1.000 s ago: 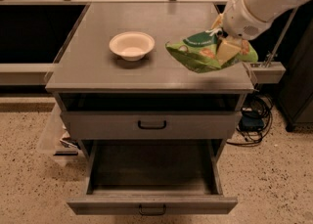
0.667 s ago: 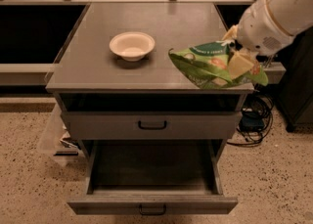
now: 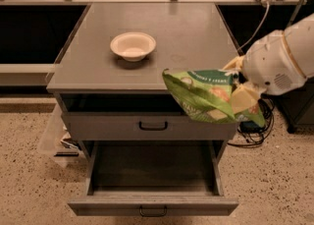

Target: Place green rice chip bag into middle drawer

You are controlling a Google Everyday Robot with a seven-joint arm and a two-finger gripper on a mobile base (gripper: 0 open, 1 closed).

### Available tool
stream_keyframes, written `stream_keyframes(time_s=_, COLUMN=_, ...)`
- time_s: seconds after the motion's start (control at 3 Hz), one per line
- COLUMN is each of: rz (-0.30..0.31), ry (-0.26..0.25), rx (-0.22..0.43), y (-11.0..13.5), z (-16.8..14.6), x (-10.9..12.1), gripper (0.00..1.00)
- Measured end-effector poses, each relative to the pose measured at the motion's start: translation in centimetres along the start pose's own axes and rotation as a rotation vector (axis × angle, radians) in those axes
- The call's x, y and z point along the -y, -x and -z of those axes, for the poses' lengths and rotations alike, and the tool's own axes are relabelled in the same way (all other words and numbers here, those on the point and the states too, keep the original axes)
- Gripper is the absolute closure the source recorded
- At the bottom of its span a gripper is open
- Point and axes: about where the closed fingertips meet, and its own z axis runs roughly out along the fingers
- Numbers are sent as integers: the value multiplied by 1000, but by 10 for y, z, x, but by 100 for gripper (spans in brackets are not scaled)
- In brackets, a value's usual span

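The green rice chip bag (image 3: 206, 94) hangs in the air off the cabinet's front right corner, above the open drawer. My gripper (image 3: 241, 94) comes in from the right on a white arm and is shut on the bag's right side, its yellowish fingers (image 3: 243, 98) pressed against the pouch. The middle drawer (image 3: 153, 204) is pulled out toward me, and nothing shows on its grey floor. Its front has a small black handle. The bag is to the upper right of the drawer's opening.
A cream round bowl (image 3: 133, 45) stands on the grey cabinet top (image 3: 196, 27). The drawer above (image 3: 153, 126) is closed. Black cables (image 3: 252, 133) lie on the speckled floor at the right, and papers (image 3: 64, 140) lie at the left.
My gripper has carried the bag off the cabinet top, forward past the front right edge, toward the open drawer.
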Motion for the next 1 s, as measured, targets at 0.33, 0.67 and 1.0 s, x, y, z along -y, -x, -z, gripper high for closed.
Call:
stream_keyframes(time_s=0.33, rz=11, ry=-75, rx=-60, y=0, z=-23, x=-29, gripper=100)
stream_keyframes(time_s=0.67, rz=37, ry=-167, rx=-212, y=-24, z=-62, x=-42, gripper=100)
stream_keyframes(time_s=1.0, rz=30, ry=-208, rx=-287, y=-63, z=-79, x=-43, gripper=100)
